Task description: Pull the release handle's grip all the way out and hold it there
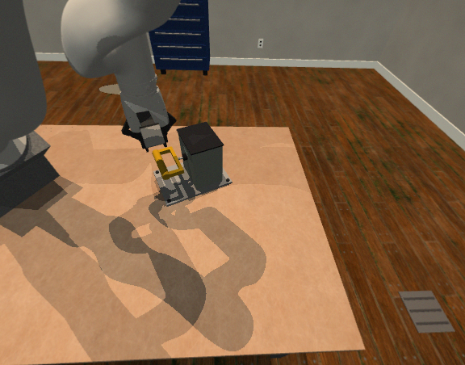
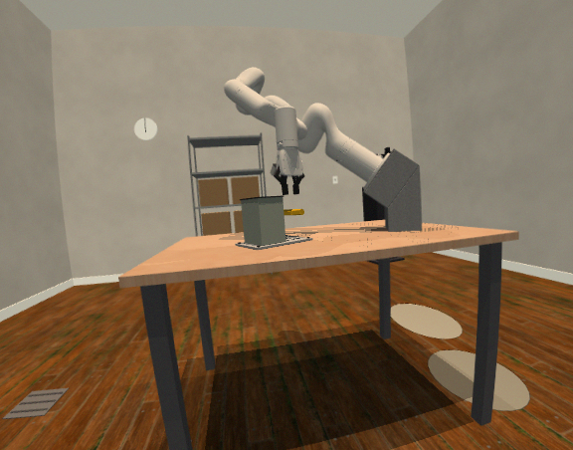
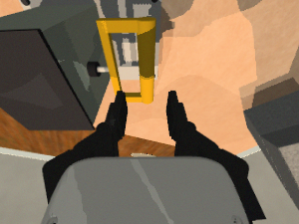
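1. Gripper [image 3: 146,106]: fingers parted about halfway, holding nothing. It hangs above the grip, apparently so its fingers can descend either side of the bar.
2. Release handle's grip [image 3: 128,59]: yellow rectangular loop, outer bar level, on a short rod before its housing.
3. Housing [image 1: 202,158]: grey box bolted mid-table, dark top.

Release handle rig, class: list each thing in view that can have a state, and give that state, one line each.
gripper: open, holding nothing, in the air above the grip
fingers: apart, touching nothing
release handle's grip: not grasped, bar level, close in front of its housing
housing: upright on its base plate
blue drawer cabinet: drawers shut
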